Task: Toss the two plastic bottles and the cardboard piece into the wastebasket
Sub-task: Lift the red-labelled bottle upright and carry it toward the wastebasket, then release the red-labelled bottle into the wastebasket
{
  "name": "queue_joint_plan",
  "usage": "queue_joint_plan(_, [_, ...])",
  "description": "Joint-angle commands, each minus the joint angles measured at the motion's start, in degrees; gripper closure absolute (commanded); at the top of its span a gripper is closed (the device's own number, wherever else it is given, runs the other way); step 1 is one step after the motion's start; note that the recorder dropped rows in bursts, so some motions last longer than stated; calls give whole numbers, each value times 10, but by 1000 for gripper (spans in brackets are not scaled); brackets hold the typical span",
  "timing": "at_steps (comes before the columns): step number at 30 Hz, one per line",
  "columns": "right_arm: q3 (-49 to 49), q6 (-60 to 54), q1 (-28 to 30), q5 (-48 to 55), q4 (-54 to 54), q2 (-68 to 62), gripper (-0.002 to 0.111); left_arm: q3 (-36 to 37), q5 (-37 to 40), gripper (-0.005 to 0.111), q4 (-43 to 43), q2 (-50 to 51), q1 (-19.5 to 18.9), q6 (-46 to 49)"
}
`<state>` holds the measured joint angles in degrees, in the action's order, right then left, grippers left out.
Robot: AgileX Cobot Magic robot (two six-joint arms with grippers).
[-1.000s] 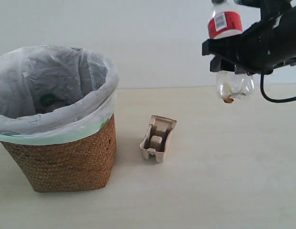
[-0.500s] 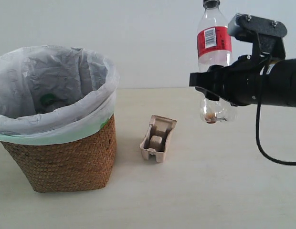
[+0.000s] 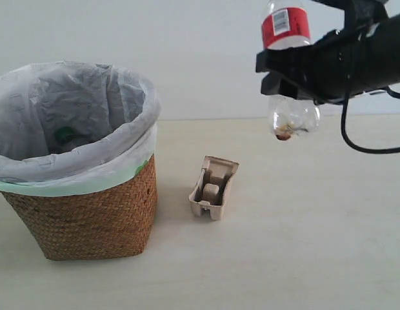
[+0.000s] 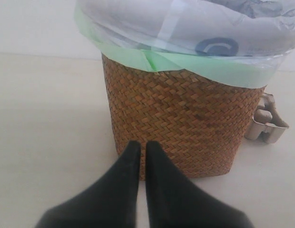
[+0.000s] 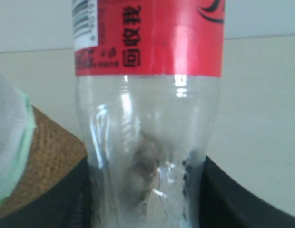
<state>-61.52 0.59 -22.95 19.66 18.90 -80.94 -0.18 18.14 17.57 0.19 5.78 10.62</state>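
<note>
My right gripper is shut on the clear plastic bottle with the red label and holds it upright, high above the table at the right. In the right wrist view the black fingers press both sides of the bottle's lower body. The beige cardboard piece lies on the table just right of the wastebasket, a wicker basket lined with a white bag. The other plastic bottle is out of view. My left gripper is shut and empty, close to the basket's wicker wall.
A green patch shows inside the bag; I cannot tell what it is. The right arm's black cable hangs below it. The cardboard piece peeks out past the basket in the left wrist view.
The right gripper with the red-labelled bottle has moved left toward the basket. It dipped lower half a second ago and has since risen. The left gripper has stayed shut.
</note>
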Motion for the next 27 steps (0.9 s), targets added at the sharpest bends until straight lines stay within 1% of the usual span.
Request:
queue_joint_plan(1, [-55, -12, -54, 21, 20, 3, 107, 2, -1, 103, 2, -2, -2, -3])
queue_joint_plan(5, [-81, -14, -96, 18, 20, 3, 107, 2, -1, 103, 2, -2, -2, -3])
queue_joint_plan(8, [-83, -10, -96, 19, 16, 3, 107, 2, -1, 103, 2, -2, -2, -3])
queue_joint_plan(11, [-81, 9, -82, 40, -35, 3, 107, 2, -1, 103, 2, -2, -2, -3])
queue_joint_plan(13, [-81, 43, -65, 69, -70, 3, 107, 2, -1, 103, 2, -2, -2, -3])
queue_joint_plan(16, [-81, 109, -27, 120, -144, 3, 107, 2, -1, 103, 2, -2, -2, -3])
queue_joint_plan(20, [-78, 166, 31, 193, -243, 3, 107, 2, -1, 103, 2, -2, -2, -3])
queue_joint_plan(23, [-65, 179, 74, 224, -289, 3, 107, 2, -1, 103, 2, -2, -2, -3])
queue_joint_plan(27, [-39, 179, 127, 225, -305, 3, 107, 2, -1, 103, 2, -2, -2, -3])
